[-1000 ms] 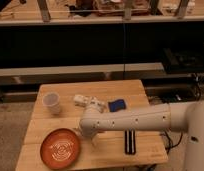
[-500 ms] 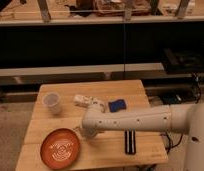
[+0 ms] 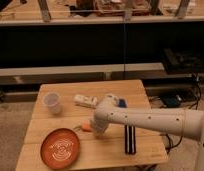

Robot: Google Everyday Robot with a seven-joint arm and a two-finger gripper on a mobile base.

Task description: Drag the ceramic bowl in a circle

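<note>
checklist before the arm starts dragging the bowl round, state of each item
1. Ceramic bowl lying flat on the table: ok.
2. Gripper near the bowl: ok, just off its upper right rim.
3. Gripper touching the bowl: no.
4. Room for a circle: not ok toward the front left, where the bowl lies near the table's edge.
5. Cup out of the path: ok, standing apart behind the bowl.
6. Black bar out of the path: ok, apart to the right.
</note>
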